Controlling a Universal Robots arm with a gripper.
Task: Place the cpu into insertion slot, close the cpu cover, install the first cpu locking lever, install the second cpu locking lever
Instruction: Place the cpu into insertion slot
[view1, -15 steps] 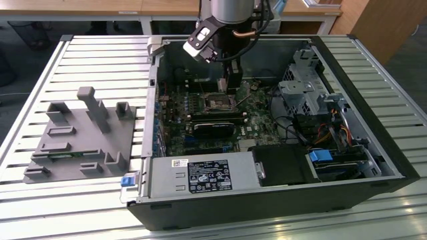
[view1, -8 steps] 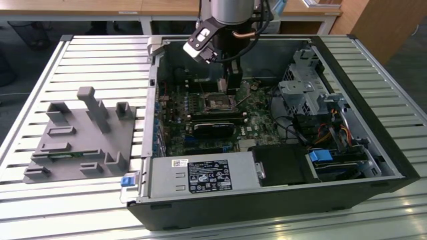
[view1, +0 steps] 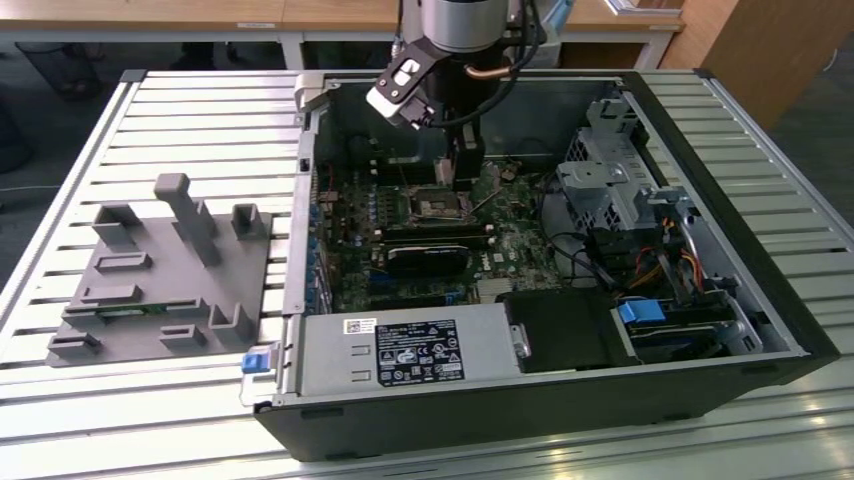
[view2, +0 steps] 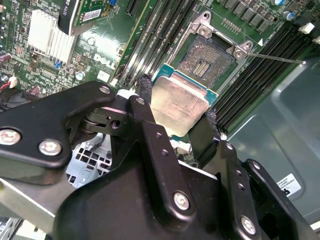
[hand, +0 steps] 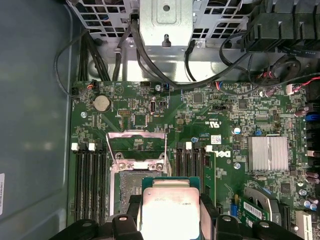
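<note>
The hand (view2: 176, 107) clamps the chip (view2: 182, 100) by its edges, just above the open socket (view2: 207, 60); level, corner-matched alignment looks essential here.

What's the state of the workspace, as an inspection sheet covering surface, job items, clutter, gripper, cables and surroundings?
Surface: slatted metal table with an open computer case on it.
Job's things: cpu held near the insertion slot, not seated; slot empty and uncovered.
Clutter: grey fixture block at the exterior view's left.
Grippers: gripper shut on the cpu.
Cables: black cables along the motherboard's edge.
Surroundings: wooden desks beyond the table.
</note>
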